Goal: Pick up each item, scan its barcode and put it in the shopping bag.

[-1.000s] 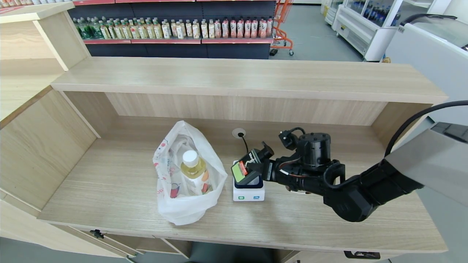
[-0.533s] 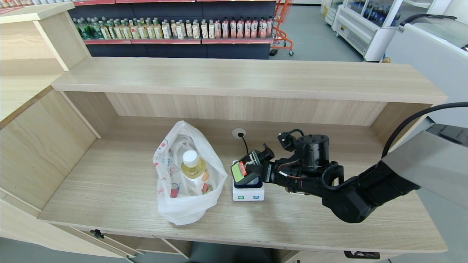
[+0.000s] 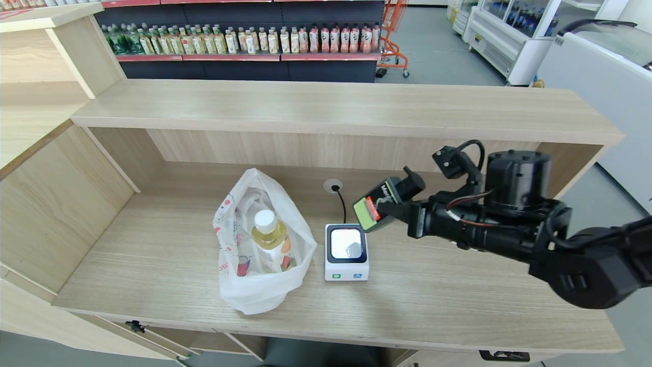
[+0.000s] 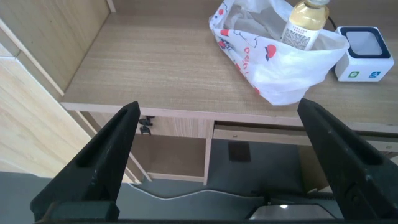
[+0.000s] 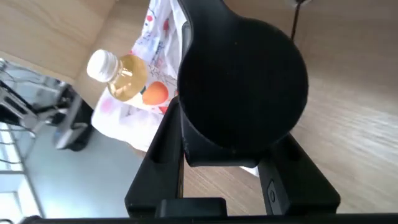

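My right gripper (image 3: 386, 205) is shut on a small black container (image 3: 376, 206) with a green end, held in the air above and to the right of the scanner (image 3: 346, 252). In the right wrist view the container (image 5: 241, 81) is a dark round shape between the fingers (image 5: 163, 157). The white shopping bag (image 3: 257, 265) stands left of the scanner with a yellow-drink bottle (image 3: 270, 233) upright inside. My left gripper (image 4: 227, 155) is open, raised in front of the counter's near edge, with the bag (image 4: 273, 62) and the scanner (image 4: 364, 46) beyond it.
The scanner's cable (image 3: 340, 200) runs to a hole in the wooden counter (image 3: 153, 255). A raised back ledge (image 3: 336, 109) and side walls enclose the counter. Drawers (image 4: 177, 127) sit under its front edge. Bare counter lies left of the bag and right of the scanner.
My right arm rose and drew back to the right with the container, which had been held just over the scanner. The scanner's window is now uncovered. Bag and bottle stayed put.
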Controlling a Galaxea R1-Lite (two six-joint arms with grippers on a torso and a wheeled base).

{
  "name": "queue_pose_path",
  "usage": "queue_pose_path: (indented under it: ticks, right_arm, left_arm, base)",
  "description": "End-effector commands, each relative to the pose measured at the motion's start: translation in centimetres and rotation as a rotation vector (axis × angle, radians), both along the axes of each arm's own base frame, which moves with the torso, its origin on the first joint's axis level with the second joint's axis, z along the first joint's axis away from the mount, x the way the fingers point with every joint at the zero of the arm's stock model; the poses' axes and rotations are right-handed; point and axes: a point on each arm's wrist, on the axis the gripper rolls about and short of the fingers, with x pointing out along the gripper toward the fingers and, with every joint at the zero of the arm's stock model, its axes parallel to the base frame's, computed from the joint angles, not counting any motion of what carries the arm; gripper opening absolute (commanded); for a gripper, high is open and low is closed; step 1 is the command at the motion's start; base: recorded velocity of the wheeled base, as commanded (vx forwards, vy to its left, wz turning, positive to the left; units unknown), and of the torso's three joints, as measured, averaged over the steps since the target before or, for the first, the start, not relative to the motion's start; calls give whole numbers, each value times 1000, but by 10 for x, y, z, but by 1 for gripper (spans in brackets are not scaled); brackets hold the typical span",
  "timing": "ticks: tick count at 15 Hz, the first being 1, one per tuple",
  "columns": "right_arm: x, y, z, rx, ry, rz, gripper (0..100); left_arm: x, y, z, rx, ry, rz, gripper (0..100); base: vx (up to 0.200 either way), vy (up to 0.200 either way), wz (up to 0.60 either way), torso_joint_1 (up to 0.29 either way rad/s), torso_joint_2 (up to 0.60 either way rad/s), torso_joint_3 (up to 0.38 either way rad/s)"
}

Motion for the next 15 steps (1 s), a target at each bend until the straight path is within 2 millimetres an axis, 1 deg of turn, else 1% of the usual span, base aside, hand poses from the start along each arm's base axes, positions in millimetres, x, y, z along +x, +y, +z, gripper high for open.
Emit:
queue_pose_path:
  ticks: [1,5,8,9,11,12,14,15]
  right_arm:
    - [-29,-27,38,-34,-137,-25,0]
    - [-26,-21,36,-51,-142,-37,0]
    - [-11,-9,23,-101,-144,-14,0]
    - [-9,-7,21,-106,-143,-11,0]
    - [9,2,10,-157,-170,2,0]
    - [14,5,5,-170,-183,9,0]
    - [33,20,-16,-171,-208,49,0]
    - [40,24,-26,-164,-214,66,0]
  left_arm:
    - [0,0,0,-1,0,0,100]
    - [0,0,0,1,0,0,100]
    - [0,0,0,1,0,0,100]
    - [0,0,0,4,0,0,100]
    - [0,0,0,4,0,0,100]
    - [0,0,0,4,0,0,100]
    - [0,0,0,4,0,0,100]
    - [0,0,0,4,0,0,100]
  base:
    - [0,200,0,2,7,2]
    - [0,200,0,-1,5,1]
    - [0,200,0,4,3,1]
    - [0,0,0,0,0,0]
    - [0,0,0,0,0,0]
    - [0,0,0,0,0,0]
    - [0,0,0,0,0,0]
    - [0,0,0,0,0,0]
